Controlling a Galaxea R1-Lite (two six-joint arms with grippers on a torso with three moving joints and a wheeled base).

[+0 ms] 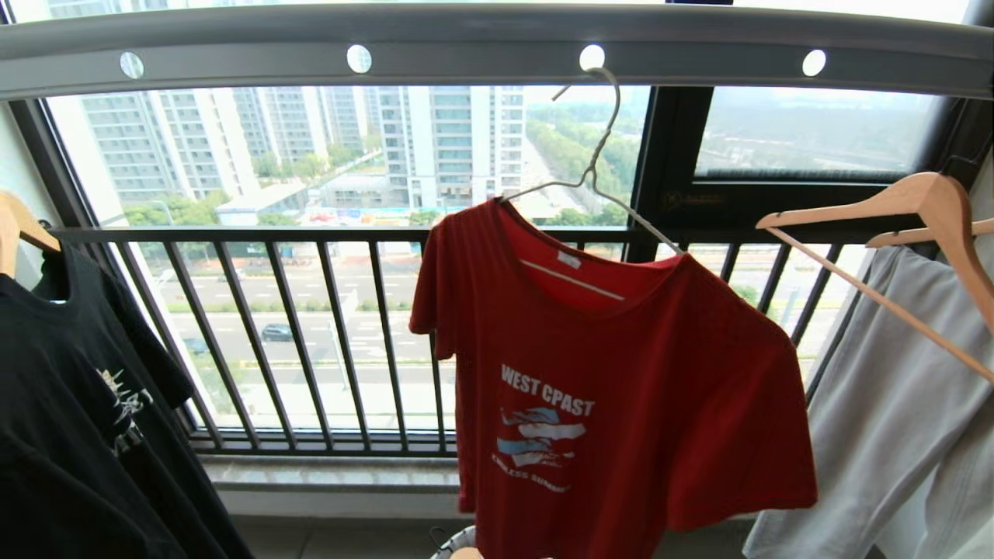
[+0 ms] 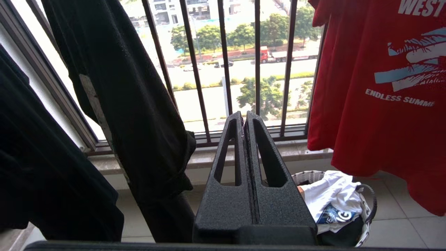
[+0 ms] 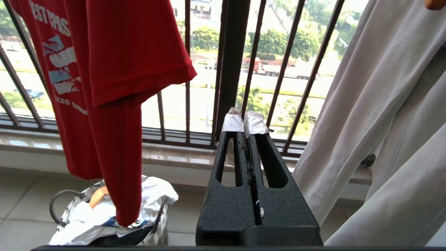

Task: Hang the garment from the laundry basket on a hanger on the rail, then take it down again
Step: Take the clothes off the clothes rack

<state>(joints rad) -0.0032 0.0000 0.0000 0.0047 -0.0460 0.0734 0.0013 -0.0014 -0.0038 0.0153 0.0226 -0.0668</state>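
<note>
The red T-shirt [image 1: 613,380], soft and light, is hung on the wire hanger [image 1: 594,175] from the rail [image 1: 481,54]; the hanger's neck is judged the best hold. Both sets of fingers are closed, empty.

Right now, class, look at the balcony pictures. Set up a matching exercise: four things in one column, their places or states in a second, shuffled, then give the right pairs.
Things:
1. red T-shirt
2. wire hanger
3. white T-shirt
4. left claw

Places or states:
A. hooked in a hole of the grey rail
B. lying in the laundry basket
C. shut and empty
D. hanging on the wire hanger

Pairs: 1-D, 2-A, 3-B, 4-C
</note>
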